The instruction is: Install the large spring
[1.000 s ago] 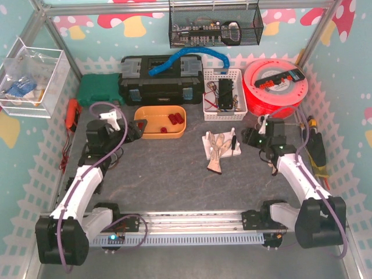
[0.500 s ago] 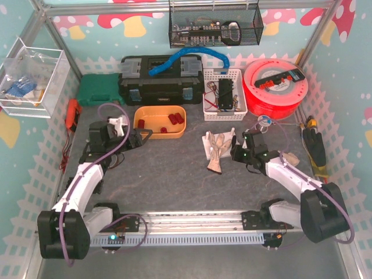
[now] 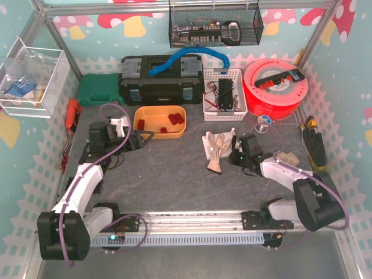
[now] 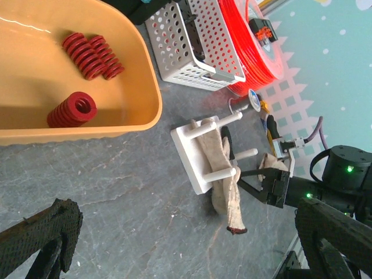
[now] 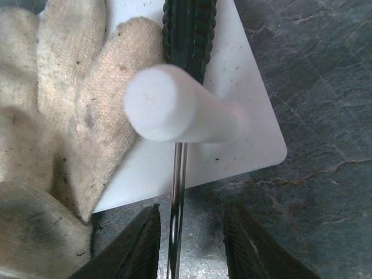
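Observation:
Four red springs (image 4: 71,110) lie in the orange tray (image 4: 87,131), which stands at the back left of centre (image 3: 160,135). The white peg base (image 3: 218,145) carries a cream glove (image 5: 52,87) and a black-handled screwdriver (image 5: 189,29). My right gripper (image 5: 192,226) sits low at the base's near edge (image 3: 235,156). Its jaws are narrowed but open, and the screwdriver's steel shaft (image 5: 177,174) runs between them, closer to the left finger. My left gripper (image 3: 144,137) hovers wide open just in front of the tray with nothing between its fingers (image 4: 189,232).
A black toolbox (image 3: 161,78), a white perforated basket (image 3: 224,93) and a red spool (image 3: 273,81) line the back. A green case (image 3: 99,90) sits at the back left. An aluminium rail (image 3: 192,224) runs along the near edge between the arm bases.
My right arm swung in from the right and dropped down to the peg base, its jaws narrowing round the screwdriver shaft. My left arm shifted slightly toward the tray.

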You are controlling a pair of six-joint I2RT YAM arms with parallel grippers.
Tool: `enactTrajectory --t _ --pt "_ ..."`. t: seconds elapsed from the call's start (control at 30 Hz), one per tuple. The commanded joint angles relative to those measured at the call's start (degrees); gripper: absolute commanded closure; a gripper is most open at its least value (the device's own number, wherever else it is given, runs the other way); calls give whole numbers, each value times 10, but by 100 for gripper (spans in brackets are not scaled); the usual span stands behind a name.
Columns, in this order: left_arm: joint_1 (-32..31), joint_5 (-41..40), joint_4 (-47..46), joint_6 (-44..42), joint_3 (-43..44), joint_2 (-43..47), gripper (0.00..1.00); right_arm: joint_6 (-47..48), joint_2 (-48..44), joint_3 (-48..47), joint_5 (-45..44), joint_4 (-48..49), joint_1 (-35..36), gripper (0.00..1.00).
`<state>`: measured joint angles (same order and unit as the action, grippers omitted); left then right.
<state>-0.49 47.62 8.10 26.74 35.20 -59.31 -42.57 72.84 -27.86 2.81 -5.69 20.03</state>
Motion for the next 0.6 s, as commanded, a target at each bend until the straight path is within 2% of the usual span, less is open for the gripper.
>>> enactTrajectory --t 0.0,0.3,0.57 --pt "3 12 9 -12 0 6 1 -12 15 8 -4 27 7 67" --pt "4 6 9 -12 -2 12 1 -5 37 10 11 44 10 75" --pt "4 -12 10 -5 -7 18 1 -4 1 8 13 35 11 96"
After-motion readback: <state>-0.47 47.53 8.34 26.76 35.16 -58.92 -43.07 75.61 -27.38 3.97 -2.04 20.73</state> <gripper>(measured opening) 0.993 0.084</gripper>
